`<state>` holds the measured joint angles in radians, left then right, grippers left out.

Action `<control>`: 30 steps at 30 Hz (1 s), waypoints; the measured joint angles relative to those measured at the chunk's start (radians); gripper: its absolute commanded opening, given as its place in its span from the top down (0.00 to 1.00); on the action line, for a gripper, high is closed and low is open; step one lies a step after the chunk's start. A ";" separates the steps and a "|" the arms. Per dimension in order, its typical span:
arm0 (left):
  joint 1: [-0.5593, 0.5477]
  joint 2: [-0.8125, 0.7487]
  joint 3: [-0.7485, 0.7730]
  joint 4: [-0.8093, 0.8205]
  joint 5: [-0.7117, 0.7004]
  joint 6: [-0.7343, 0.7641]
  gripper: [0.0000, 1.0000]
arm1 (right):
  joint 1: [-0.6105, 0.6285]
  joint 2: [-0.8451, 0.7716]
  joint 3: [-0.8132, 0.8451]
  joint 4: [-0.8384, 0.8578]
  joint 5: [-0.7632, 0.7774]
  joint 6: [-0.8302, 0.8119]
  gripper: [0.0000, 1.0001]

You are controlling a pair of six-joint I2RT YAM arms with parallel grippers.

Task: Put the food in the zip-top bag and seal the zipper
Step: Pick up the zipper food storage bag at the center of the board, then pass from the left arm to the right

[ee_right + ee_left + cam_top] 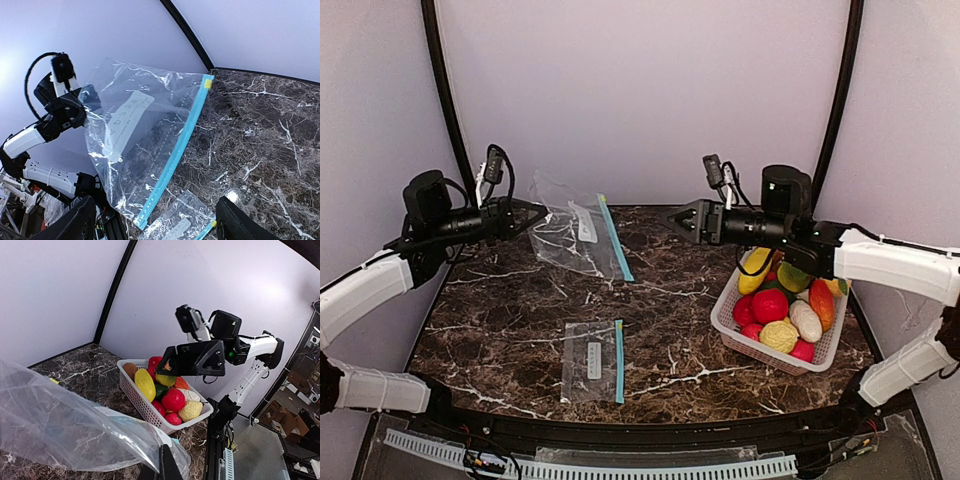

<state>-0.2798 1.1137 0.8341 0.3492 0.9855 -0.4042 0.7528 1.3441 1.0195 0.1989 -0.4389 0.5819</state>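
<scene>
while the left pincer (528,212) pinches the zip-top bag (575,238) at upper left, the spread right pincer (673,215) should grip its zip edge to help open it.

A: Table (490,320): dark brown marble, white veins. Walls (640,90) pale lilac, poles (445,90) black.
B: Bags?
A: Both clear. Big bag (565,240), far edge: light-blue zip strip (615,238), yellow tab (207,83) at one end, white label (125,122) with grey print. Small bag (582,385), near edge: blue zip edge (619,360), white sticker (594,360).
B: Right edge?
A: Basket (760,350) white, slotted. Food (785,305): red, yellow, green, orange, off-white, one pale yellow and knobbly.
B: Arms?
A: Left arm (365,290), right arm (895,265): white shells, black joints. Left gripper (535,210), right gripper (672,215): black.
</scene>
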 measured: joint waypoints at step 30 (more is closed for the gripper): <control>-0.111 -0.102 -0.020 0.007 0.050 0.118 0.99 | 0.090 0.381 0.187 0.214 -0.138 0.266 0.42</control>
<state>-0.3912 1.0119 0.8143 0.3565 1.0359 -0.2859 0.8425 1.7248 1.2060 0.4129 -0.5770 0.8478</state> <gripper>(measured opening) 0.010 0.636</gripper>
